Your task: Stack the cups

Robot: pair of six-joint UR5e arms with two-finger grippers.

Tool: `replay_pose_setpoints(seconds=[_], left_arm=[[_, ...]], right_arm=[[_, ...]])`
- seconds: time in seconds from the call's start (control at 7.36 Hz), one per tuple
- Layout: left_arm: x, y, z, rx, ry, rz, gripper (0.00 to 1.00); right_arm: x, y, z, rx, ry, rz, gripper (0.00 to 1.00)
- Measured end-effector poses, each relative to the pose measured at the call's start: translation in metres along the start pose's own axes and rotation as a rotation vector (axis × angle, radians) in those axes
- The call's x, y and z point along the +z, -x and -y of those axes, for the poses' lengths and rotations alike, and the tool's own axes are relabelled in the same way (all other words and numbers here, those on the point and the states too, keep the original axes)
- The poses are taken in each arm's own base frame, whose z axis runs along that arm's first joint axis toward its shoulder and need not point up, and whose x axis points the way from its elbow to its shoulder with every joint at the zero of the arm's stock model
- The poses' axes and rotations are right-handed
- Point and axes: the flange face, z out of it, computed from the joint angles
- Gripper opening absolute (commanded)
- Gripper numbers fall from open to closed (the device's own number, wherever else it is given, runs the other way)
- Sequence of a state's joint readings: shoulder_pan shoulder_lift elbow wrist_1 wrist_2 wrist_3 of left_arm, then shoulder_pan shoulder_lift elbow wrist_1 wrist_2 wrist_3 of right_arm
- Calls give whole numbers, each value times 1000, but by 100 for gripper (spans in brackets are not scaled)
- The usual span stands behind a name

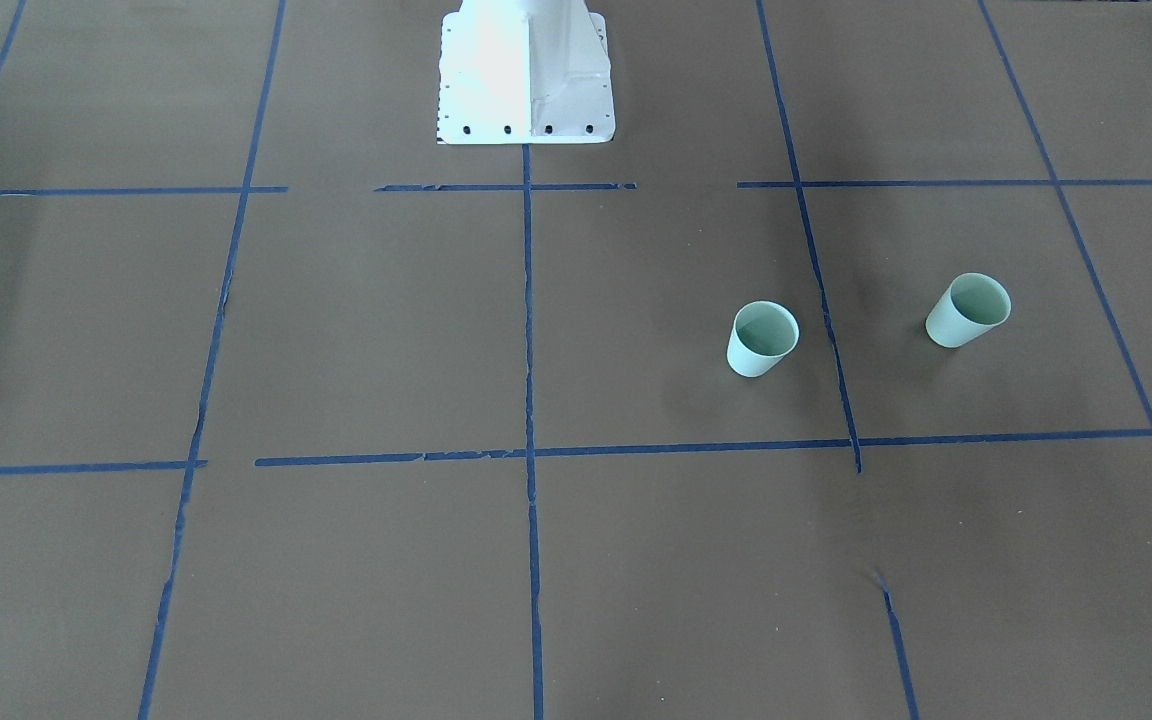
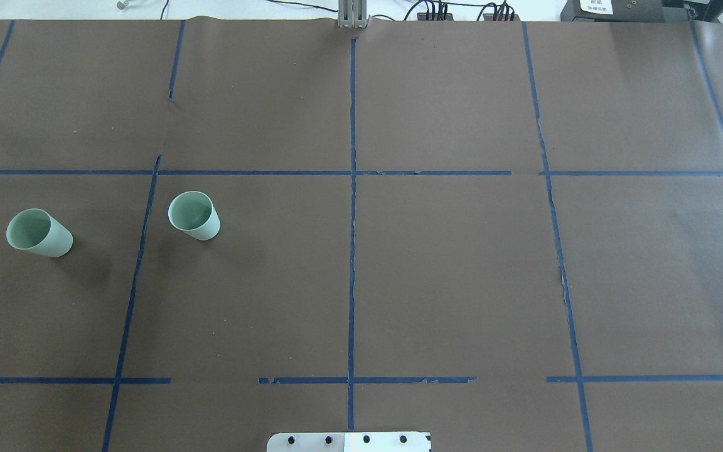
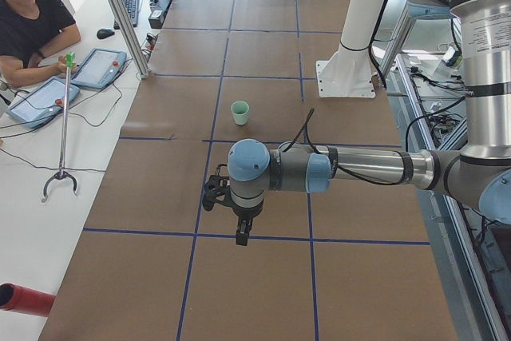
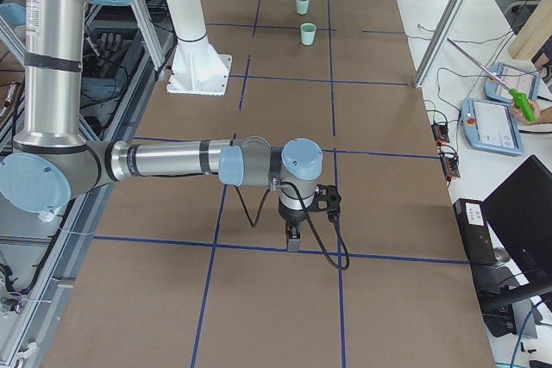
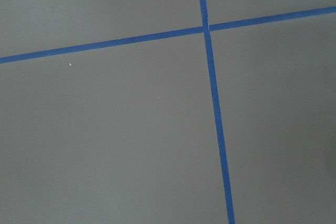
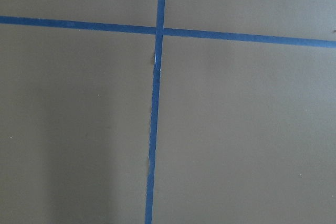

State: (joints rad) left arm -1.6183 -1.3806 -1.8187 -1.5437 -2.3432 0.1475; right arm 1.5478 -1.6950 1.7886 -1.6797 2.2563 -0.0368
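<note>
Two pale mint-green cups stand upright and apart on the brown table, on my left side. In the overhead view one cup (image 2: 194, 215) is nearer the middle and the other cup (image 2: 39, 233) is near the left edge. They also show in the front view (image 1: 762, 340) (image 1: 967, 311) and far off in the right side view (image 4: 308, 34) (image 4: 302, 4). My left gripper (image 3: 243, 234) shows only in the left side view, high above the table and pointing down; I cannot tell its state. My right gripper (image 4: 293, 237) shows only in the right side view; same.
The white robot base (image 1: 526, 75) stands at the table's robot-side edge. Blue tape lines (image 2: 352, 188) divide the brown paper into squares. An operator (image 3: 32, 21) sits beyond the far side with tablets (image 3: 100, 67) and a grabber tool (image 3: 62, 129). Both wrist views show only paper and tape.
</note>
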Motion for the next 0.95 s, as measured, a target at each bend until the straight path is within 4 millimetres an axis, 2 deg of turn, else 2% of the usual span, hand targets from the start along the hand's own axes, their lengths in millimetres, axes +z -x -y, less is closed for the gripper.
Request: replay_pose_setpoints(seconds=[0.54,0.95], left_arm=[[-6,-7,1,25,-14,-3,100],[-4,-3,-1,37,-28,-5,100]], right_arm=[[0,0,0,0,0,-1,100],[0,0,0,0,0,0,100]])
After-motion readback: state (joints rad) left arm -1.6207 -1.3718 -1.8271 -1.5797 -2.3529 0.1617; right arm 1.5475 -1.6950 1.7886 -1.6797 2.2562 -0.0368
